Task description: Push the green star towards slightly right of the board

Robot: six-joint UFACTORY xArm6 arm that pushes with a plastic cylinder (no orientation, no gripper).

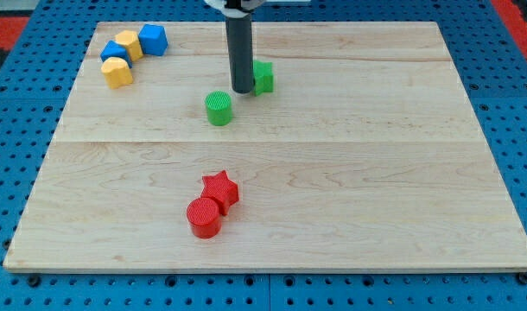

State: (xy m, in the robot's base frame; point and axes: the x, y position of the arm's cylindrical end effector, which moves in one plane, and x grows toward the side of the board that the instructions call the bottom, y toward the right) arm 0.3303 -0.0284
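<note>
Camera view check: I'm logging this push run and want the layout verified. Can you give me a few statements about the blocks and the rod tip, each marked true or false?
1. My tip is at the left edge of the green star. True.
2. The green cylinder sits at the view's right of the star. False: it lies to the lower left of it.
3. The red star touches the red cylinder. True.
4. The blue and yellow blocks are clustered at the board's bottom right. False: they are at its top left corner.
</note>
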